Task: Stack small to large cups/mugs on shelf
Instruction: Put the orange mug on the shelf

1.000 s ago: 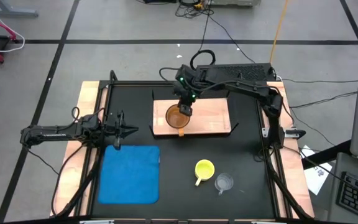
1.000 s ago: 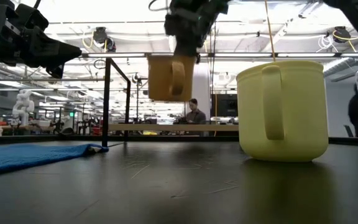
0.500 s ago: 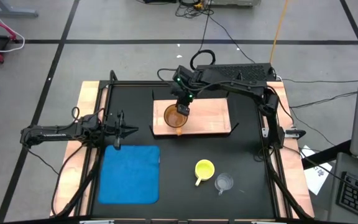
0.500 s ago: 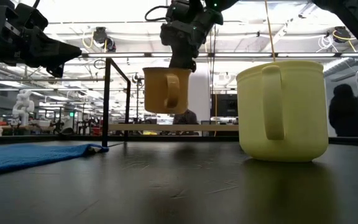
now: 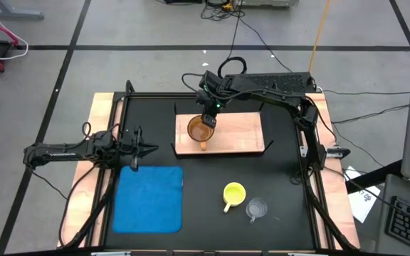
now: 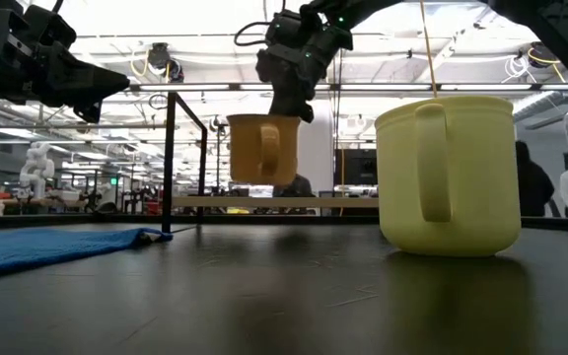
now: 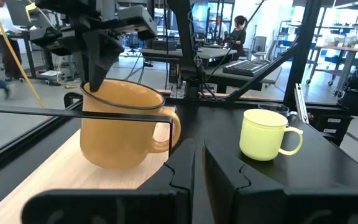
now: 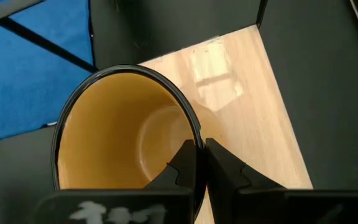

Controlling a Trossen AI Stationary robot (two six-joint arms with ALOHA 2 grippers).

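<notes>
Shelf (image 5: pixel 237 131) at table centre, toward 12 o'clock. Largest mug (image 5: pixel 201 131) over shelf's 9 o'clock end, upright, rim pinched by right gripper (image 5: pixel 208 121) reaching in from 3 o'clock; in low view, mug base (image 6: pixel 255 148) held clear above board level. Mat (image 5: pixel 148 198) at 7 o'clock of shelf, near table's front edge. Mid-size mug (image 5: pixel 233 193) at 5 o'clock of shelf, well apart from it. Glass cup (image 5: pixel 257 208) just beside mid-size mug, at its 4 o'clock. Left gripper (image 5: pixel 150 148) at 9 o'clock of shelf, just beyond mat's far edge, pointing toward 3 o'clock.
</notes>
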